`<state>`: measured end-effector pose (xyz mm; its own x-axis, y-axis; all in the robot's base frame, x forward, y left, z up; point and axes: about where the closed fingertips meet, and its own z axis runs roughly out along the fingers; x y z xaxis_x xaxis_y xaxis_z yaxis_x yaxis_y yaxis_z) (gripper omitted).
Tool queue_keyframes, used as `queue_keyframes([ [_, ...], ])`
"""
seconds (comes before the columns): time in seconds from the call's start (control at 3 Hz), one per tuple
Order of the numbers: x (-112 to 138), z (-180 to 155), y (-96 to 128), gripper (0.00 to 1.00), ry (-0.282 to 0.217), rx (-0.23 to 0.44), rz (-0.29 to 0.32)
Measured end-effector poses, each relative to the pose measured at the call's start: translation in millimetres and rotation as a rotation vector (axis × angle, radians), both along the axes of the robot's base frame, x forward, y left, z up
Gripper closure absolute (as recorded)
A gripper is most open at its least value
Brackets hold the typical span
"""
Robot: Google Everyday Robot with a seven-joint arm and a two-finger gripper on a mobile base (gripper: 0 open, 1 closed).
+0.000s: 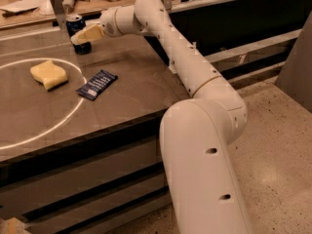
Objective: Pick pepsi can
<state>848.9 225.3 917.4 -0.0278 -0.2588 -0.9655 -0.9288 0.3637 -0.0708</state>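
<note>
Though we cannot tell whether our cream claw [82, 36] at the upright dark-blue metal pepsi can [74, 23] is closed, we judge grasping underway, needing a firm squeeze.

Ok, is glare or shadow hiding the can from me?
Camera view: dim, warm light, no glare on the can; its rim shows bright. The hand, right at the can, covers its middle; the base is dark.
</note>
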Motion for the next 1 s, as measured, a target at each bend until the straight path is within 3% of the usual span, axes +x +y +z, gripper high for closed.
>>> queue_keyframes([
  [0.33,-1.3,-8.1,14.4,0.0,-0.014,0.011,0.051],
  [1.0,2.2,-10.4,21.7,0.0,-0.059,-0.083,0.058],
])
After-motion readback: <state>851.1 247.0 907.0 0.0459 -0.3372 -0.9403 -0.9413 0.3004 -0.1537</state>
